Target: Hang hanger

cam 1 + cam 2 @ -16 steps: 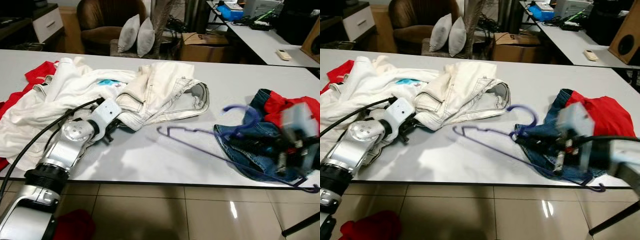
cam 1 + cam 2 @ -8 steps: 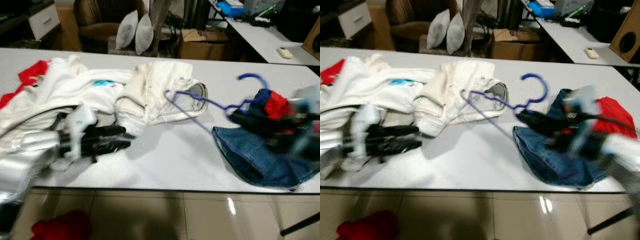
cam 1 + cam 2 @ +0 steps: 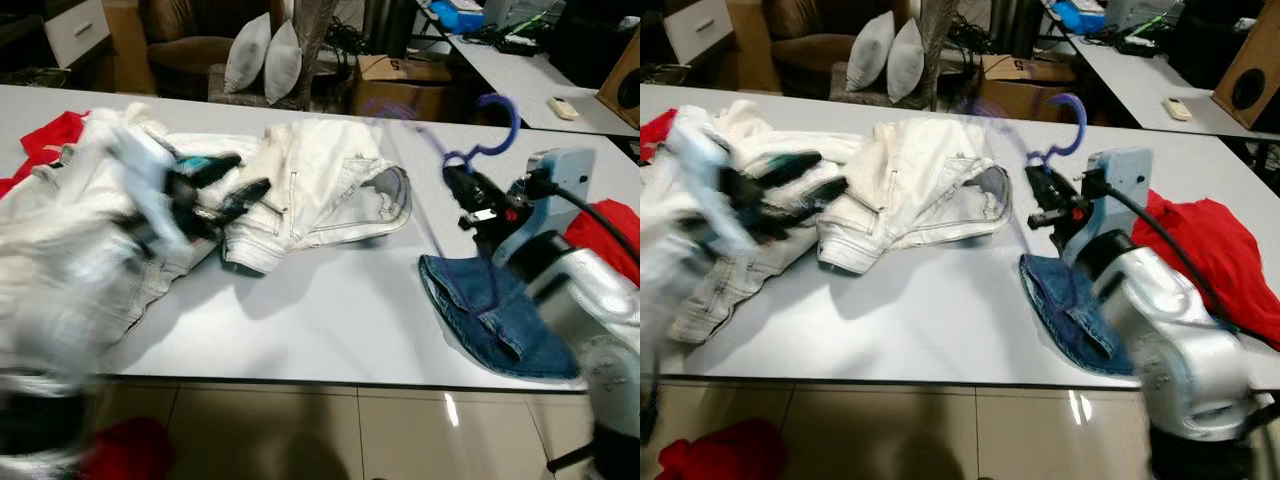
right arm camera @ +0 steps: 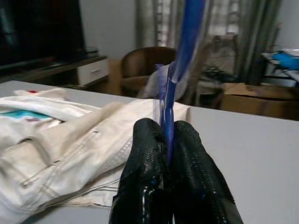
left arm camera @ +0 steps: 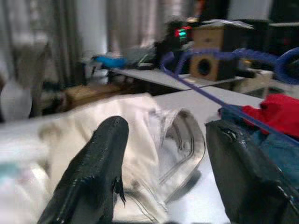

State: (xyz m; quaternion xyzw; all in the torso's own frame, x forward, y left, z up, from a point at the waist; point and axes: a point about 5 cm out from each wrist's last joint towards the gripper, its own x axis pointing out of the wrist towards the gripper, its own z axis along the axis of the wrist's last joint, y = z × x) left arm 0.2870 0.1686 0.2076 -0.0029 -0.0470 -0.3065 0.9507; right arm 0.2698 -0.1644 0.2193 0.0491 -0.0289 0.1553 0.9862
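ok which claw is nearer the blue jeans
Right. The right claw holds the purple hanger just above the blue jeans; the left claw is across the table over the white clothes.

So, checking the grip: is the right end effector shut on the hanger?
Shut: right end effector pinches the blue hanger, raised above the table.

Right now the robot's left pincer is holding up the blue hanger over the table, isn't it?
Not quite: it is the right pincer that is shut on the blue hanger, holding it up over the table. The right wrist view shows the hanger's wire squeezed between the two black fingers. The left pincer is open, over the white clothes.
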